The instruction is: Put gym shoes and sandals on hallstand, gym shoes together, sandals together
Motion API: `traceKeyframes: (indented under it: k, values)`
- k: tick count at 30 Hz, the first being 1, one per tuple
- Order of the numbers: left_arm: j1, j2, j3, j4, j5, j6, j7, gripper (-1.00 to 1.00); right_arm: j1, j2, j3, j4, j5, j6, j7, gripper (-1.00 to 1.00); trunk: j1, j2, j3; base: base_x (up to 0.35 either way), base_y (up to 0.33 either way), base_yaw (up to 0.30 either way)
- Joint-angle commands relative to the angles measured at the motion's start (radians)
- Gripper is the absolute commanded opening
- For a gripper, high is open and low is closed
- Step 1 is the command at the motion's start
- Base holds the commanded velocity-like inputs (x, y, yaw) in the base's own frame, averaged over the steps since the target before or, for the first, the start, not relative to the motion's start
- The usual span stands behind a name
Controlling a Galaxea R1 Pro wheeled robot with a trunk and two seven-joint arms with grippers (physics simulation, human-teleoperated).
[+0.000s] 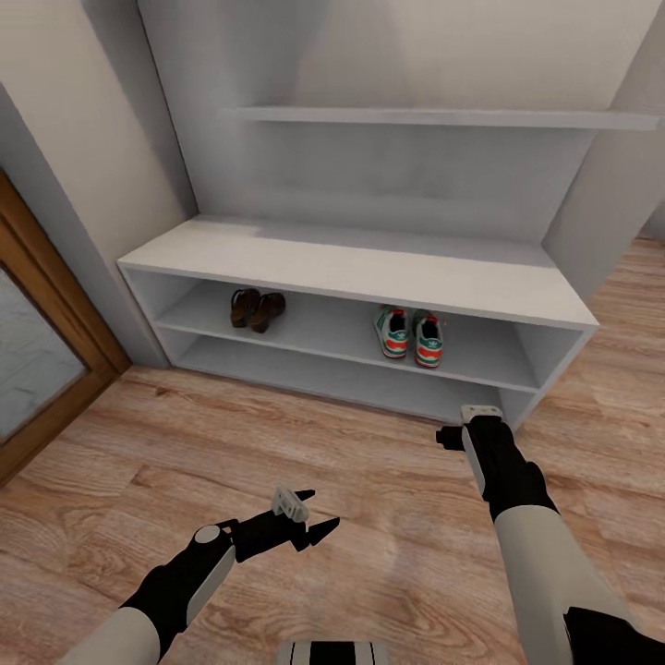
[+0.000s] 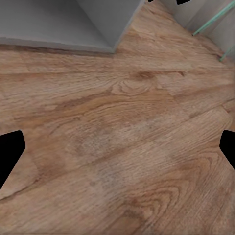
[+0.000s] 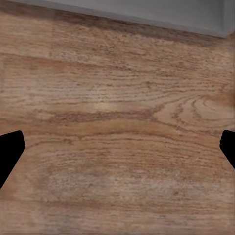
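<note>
The pale hallstand (image 1: 369,263) stands against the wall ahead. On its upper low shelf the two brown sandals (image 1: 256,308) lie side by side at the left. On the same shelf, at the right, the two white gym shoes (image 1: 409,335) with green stripes sit side by side, red heels toward me. My left gripper (image 1: 309,517) hovers open over the corridor floor (image 1: 185,443), nothing between its fingers (image 2: 10,152). My right gripper (image 1: 473,417) points down at the floor just in front of the hallstand's right end. It is open and empty, its fingertips (image 3: 10,149) wide apart.
A wooden door frame with a glass pane (image 1: 37,369) runs along the left. A wall shelf (image 1: 443,117) juts out above the bench top. The hallstand's base corner (image 2: 58,24) lies close ahead of the left gripper, and its bottom edge (image 3: 147,12) close ahead of the right one.
</note>
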Motion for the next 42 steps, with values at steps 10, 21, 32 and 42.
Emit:
traceKeyframes:
  k: [10,21,32,42]
  values:
    - [-0.001,0.003,-0.006,0.001,0.005,-0.007,-0.001,1.0,-0.001,0.001,-0.004,0.001,0.004,0.003,-0.002,1.0,0.0,0.0,-0.001,-0.002,0.0,0.0]
    - [-0.001,0.003,-0.003,0.001,0.004,-0.007,-0.001,1.0,-0.001,0.001,-0.004,0.001,-0.001,-0.001,0.002,1.0,-0.004,0.002,0.034,0.0,0.0,0.0]
    - [-0.001,0.027,0.016,0.001,0.006,-0.006,-0.002,1.0,0.005,0.004,-0.003,0.078,-0.151,-0.16,0.009,1.0,-0.009,0.004,0.077,0.0,0.0,0.0]
    - [-0.001,0.049,0.149,0.002,0.007,-0.004,-0.004,1.0,0.007,0.012,-0.003,0.462,-0.187,-0.316,0.194,1.0,-0.014,0.007,0.115,0.0,0.0,0.0]
